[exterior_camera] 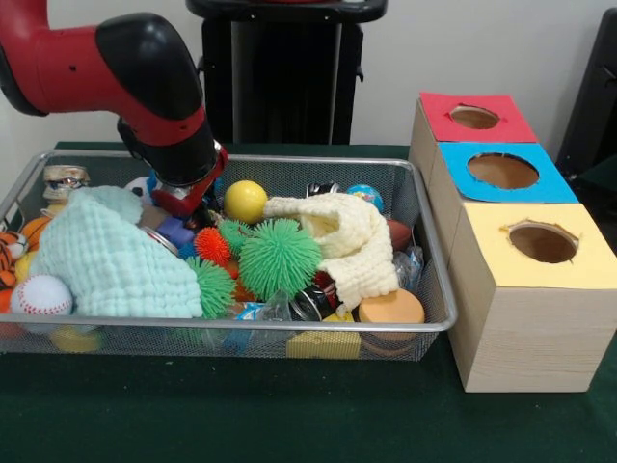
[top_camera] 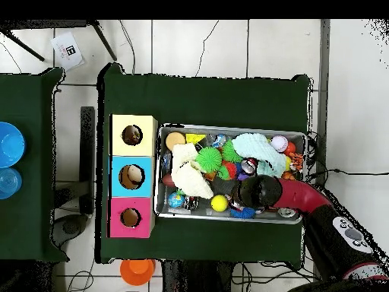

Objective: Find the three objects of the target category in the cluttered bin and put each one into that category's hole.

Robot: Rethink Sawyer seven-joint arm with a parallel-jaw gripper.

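A wire mesh bin (exterior_camera: 289, 326) (top_camera: 228, 127) holds mixed toys. Among them are a large green spiky ball (exterior_camera: 279, 257) (top_camera: 208, 159), a smaller green one (exterior_camera: 212, 286), an orange spiky ball (exterior_camera: 212, 245), a yellow ball (exterior_camera: 245, 201) (top_camera: 219, 202) and a baseball (exterior_camera: 40, 295) (top_camera: 279, 143). A mint cloth (exterior_camera: 111, 258) (top_camera: 254, 148) and a cream cloth (exterior_camera: 347, 236) (top_camera: 186, 171) cover other items. My gripper (exterior_camera: 181, 204) (top_camera: 245, 194) is lowered into the clutter between the mint cloth and the yellow ball, its tip buried. Beside the bin stand boxes with a red hole (exterior_camera: 474, 117), a blue hole (exterior_camera: 502, 171) and a yellow hole (exterior_camera: 543, 242).
An orange disc (exterior_camera: 389, 309) lies in the bin's front corner by the boxes, and a blue globe ball (exterior_camera: 364, 196) sits at the back. In the overhead view, blue bowls (top_camera: 7, 144) sit on a side table and an orange object (top_camera: 137, 268) lies on the floor.
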